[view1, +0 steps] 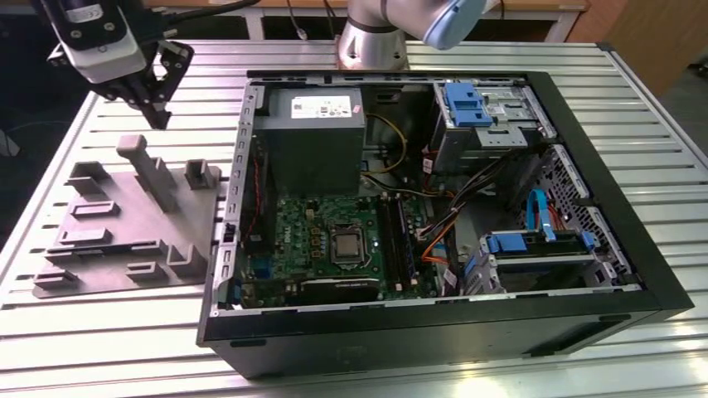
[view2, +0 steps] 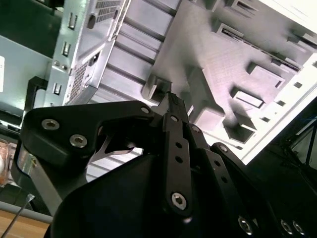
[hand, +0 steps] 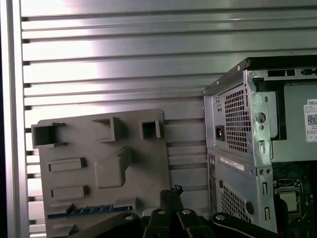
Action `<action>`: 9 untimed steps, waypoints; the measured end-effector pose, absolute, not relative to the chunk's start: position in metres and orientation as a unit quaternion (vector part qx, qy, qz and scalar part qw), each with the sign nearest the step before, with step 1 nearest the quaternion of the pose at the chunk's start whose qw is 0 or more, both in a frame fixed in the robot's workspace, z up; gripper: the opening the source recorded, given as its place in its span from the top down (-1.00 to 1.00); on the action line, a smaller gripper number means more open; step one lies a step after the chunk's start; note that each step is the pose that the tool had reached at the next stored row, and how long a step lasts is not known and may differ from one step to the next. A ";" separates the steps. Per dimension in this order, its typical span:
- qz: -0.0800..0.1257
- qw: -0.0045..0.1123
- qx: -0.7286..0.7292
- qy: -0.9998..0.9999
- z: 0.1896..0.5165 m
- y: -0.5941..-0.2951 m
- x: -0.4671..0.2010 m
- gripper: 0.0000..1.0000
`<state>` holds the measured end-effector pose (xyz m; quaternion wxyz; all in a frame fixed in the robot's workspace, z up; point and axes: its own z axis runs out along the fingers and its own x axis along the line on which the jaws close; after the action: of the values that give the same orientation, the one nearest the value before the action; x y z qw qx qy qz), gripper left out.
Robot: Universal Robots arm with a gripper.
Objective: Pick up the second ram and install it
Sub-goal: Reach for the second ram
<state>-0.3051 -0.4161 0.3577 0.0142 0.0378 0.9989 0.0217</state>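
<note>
Tray tabs (view1: 149, 170) and the case wall (view1: 237, 191) flank open air.

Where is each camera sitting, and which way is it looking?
Exterior view: off the arm, up high, looking down on the table, the open computer case and, on the exterior view's left, the grey tray; the arm and gripper show at the top.
First wrist view: on the arm, looking down past the gripper at the tray and the case's back.
Second wrist view: on the arm, close behind the gripper's black links, facing the tray.
Shared: both wrist views show the gripper's tip, the tray and the case.
</note>
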 end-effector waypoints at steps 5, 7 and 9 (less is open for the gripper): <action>0.022 0.014 0.038 0.999 0.354 -0.421 -0.313 0.80; 0.022 0.014 0.038 0.999 0.352 -0.422 -0.316 0.80; 0.022 0.014 0.038 0.999 0.350 -0.424 -0.320 0.80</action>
<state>-0.3195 -0.4243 0.3502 0.0143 0.0378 0.9989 0.0218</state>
